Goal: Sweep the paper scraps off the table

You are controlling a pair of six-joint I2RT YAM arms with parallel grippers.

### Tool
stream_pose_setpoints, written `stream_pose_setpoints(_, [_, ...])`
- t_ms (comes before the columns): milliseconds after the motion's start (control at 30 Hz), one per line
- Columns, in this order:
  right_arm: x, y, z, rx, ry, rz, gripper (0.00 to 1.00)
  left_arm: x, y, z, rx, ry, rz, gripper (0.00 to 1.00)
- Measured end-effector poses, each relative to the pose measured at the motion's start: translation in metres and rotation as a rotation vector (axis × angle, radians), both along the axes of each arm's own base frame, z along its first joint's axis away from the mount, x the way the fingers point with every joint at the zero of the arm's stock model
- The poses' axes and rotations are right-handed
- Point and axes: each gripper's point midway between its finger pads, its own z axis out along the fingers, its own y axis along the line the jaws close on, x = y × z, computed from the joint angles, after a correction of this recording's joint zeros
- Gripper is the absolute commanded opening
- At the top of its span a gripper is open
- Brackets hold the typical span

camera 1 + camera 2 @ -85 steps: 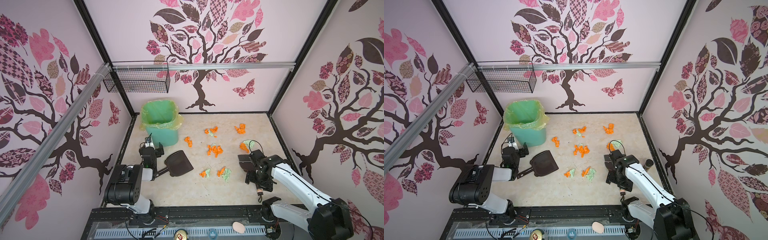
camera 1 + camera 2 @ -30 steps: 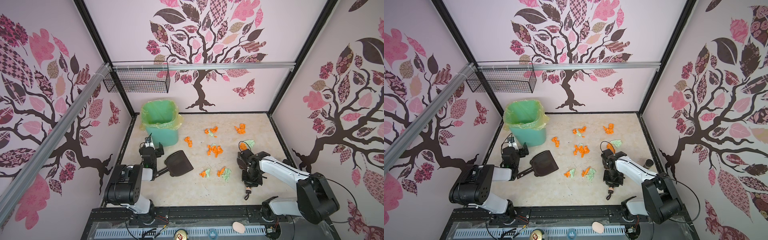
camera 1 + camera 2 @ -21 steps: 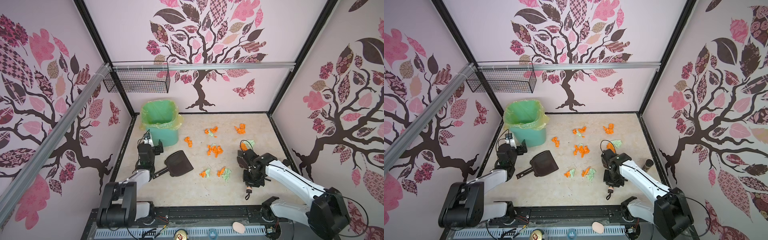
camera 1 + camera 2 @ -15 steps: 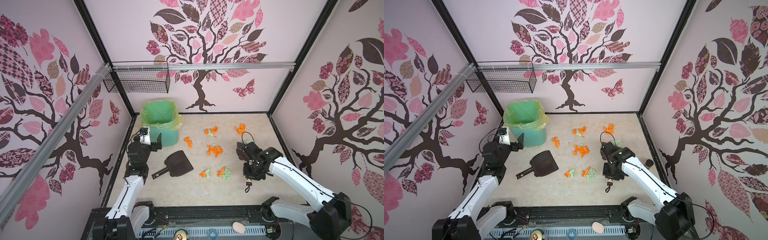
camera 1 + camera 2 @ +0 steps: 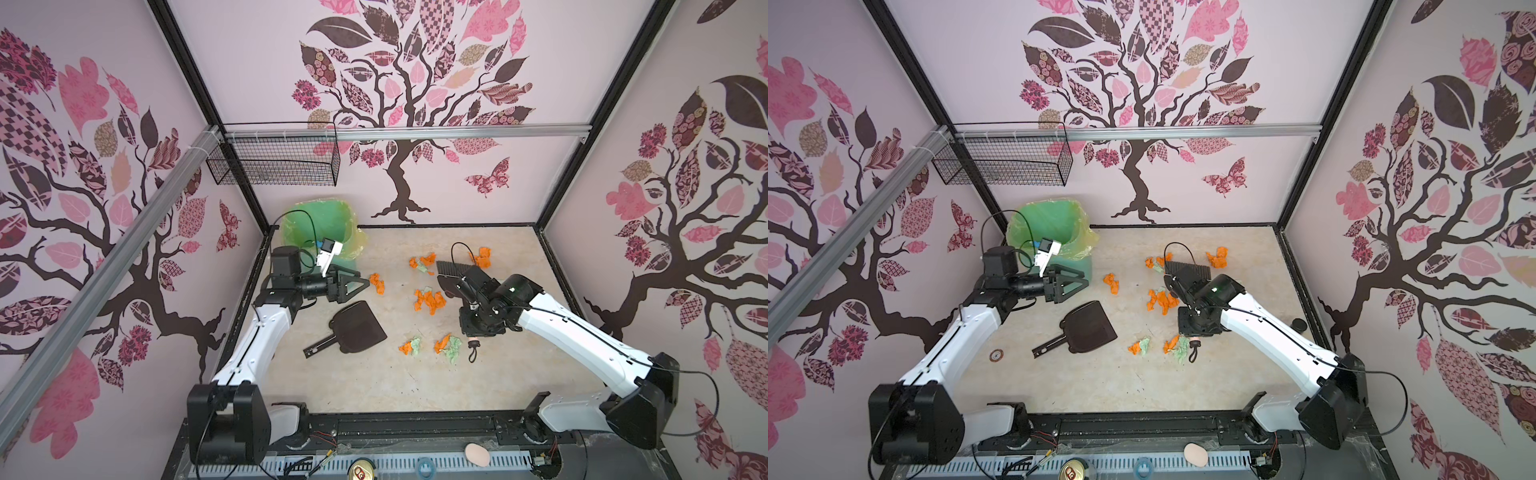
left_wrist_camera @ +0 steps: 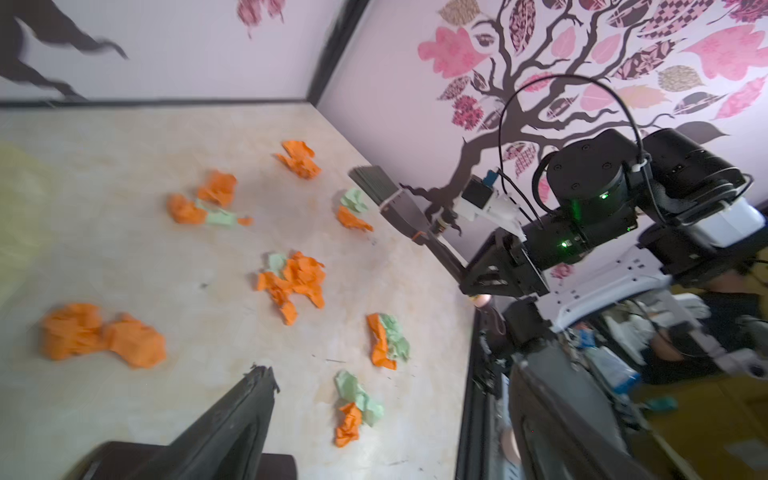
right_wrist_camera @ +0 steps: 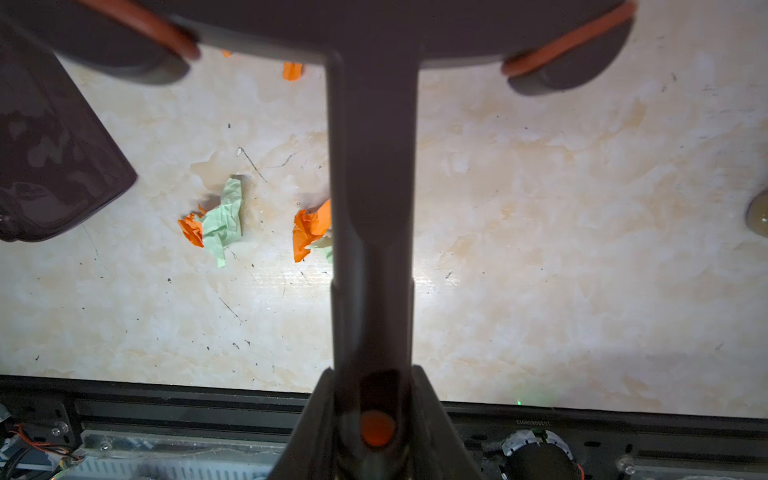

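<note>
The paper scraps (image 5: 430, 300) look wrinkly, the dustpan (image 5: 357, 328) glossy, the table (image 5: 374, 386) smooth.

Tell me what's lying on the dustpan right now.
Nothing: the dustpan is bare in both top views; the paper scraps all lie on the table. Anything beneath the pan is hidden.

Left arm (image 5: 259, 336): white link shells, black joint housings.
Right arm (image 5: 582, 338): same white and black; green lights (image 6: 604, 194) on wrist joint.
Cables (image 6: 557, 76): thin black loops above both wrists.
Left claw (image 5: 364, 279): black triangular fingers (image 6: 232, 428).
</note>
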Motion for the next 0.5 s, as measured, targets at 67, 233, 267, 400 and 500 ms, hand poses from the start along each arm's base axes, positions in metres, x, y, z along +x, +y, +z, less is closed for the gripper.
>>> stream_pose_setpoints(67, [0.004,0.01,-0.001,-0.003,-0.006,0.019,0.03,-0.004,-0.017,-0.005,-0.027,0.079,-0.056,0.91])
stream_pose_setpoints(233, [0.018,0.029,0.005,0.022,-0.047,0.039,0.03,-0.008,-0.045,-0.008,-0.08,0.217,-0.14,0.89])
stream_pose_setpoints(267, [0.021,0.032,0.007,0.029,-0.058,0.039,0.04,-0.004,-0.047,-0.012,-0.086,0.258,-0.141,0.88])
stream_pose_setpoints(400, [0.029,0.039,0.009,0.038,-0.088,0.038,0.03,0.023,-0.055,-0.044,-0.102,0.445,-0.109,0.84])
stream_pose_setpoints(500, [0.031,0.043,0.003,0.023,-0.087,0.045,0.04,0.035,-0.058,-0.067,-0.102,0.555,-0.077,0.85])
